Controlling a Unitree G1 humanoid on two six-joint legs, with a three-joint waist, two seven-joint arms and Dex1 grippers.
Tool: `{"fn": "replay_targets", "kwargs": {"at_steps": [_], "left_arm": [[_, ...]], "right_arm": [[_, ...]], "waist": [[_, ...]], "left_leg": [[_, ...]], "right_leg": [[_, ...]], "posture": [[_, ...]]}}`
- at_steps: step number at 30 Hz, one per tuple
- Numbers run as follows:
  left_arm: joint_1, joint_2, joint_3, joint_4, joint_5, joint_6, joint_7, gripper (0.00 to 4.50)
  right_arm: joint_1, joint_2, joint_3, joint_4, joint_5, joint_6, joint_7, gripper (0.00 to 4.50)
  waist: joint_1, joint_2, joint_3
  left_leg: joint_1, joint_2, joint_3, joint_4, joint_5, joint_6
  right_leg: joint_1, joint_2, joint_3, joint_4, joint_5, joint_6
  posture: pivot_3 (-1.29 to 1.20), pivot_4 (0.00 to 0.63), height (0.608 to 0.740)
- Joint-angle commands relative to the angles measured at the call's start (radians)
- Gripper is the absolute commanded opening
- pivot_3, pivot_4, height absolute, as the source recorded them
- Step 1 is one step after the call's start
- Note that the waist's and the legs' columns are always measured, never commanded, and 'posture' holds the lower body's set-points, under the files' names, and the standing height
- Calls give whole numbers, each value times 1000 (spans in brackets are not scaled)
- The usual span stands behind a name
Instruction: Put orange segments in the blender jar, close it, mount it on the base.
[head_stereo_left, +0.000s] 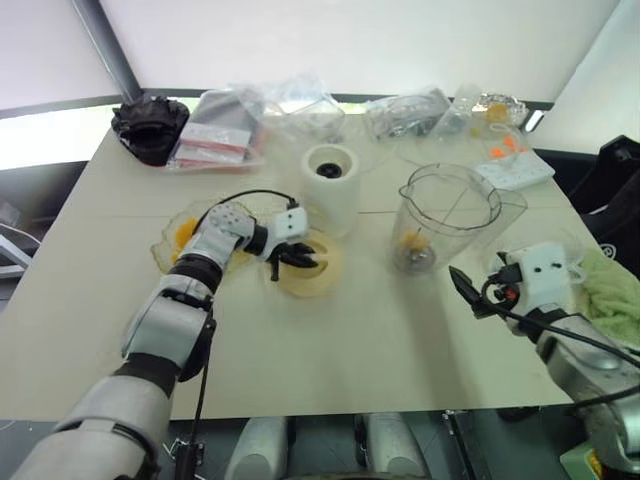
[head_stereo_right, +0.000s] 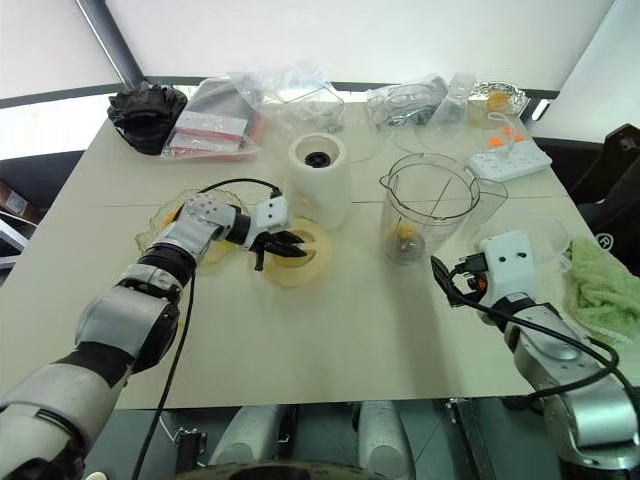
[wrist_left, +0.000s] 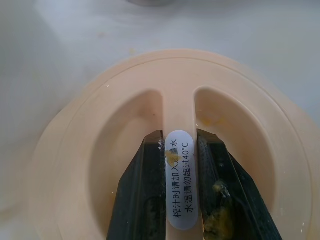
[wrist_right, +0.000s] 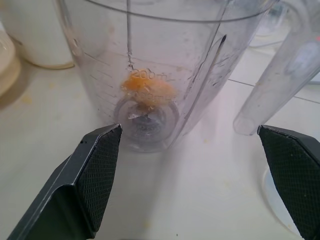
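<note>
Closing comes next: our left gripper (wrist_left: 180, 185) pinches the lid (head_stereo_left: 305, 265) ridge beside the base (head_stereo_left: 330, 185); right gripper (wrist_right: 200, 175) gapes wide, empty, facing blender jar (head_stereo_left: 445, 215) holding orange segments (wrist_right: 148, 87). Lift level, seat squarely.

base (head_stereo_right: 318, 178) behind lid (head_stereo_right: 296, 254) | blender jar (head_stereo_right: 428, 208) right of base | segment (wrist_right: 148, 87) in jar

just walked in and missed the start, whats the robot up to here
It is loading a blender. An orange segment already sits at the bottom of the blender jar, which stands open on the table beside the base. The left gripper is shut on the centre rib of the lid, which is held just off the table. The right gripper is wide open, facing the jar without touching it.
</note>
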Motion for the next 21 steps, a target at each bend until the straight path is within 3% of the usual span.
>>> {"fn": "replay_targets", "kwargs": {"at_steps": [1,8,21], "left_arm": [[19,11,31,-125,-56,51,-17,274],[86,38,34,-329,-95,145,-6,274],[126,55,21,-445,-111,196,16,274]], "right_arm": [[-44,29,12,43,-79,-80,-15,4500],[-113,32,26,194,-189,-177,2,4500],[-242,45,-18,394,-253,-284,2,4500]], "waist": [[-1,0,0],[-3,0,0],[-8,1,0]], "left_leg": [[0,0,0,0,0,0],[1,-1,0,0,0,0],[2,-1,0,0,0,0]], "right_leg": [[0,0,0,0,0,0],[0,1,0,1,0,0],[0,1,1,3,0,0]], "posture": [[0,150,740],[0,150,740],[0,150,740]]}}
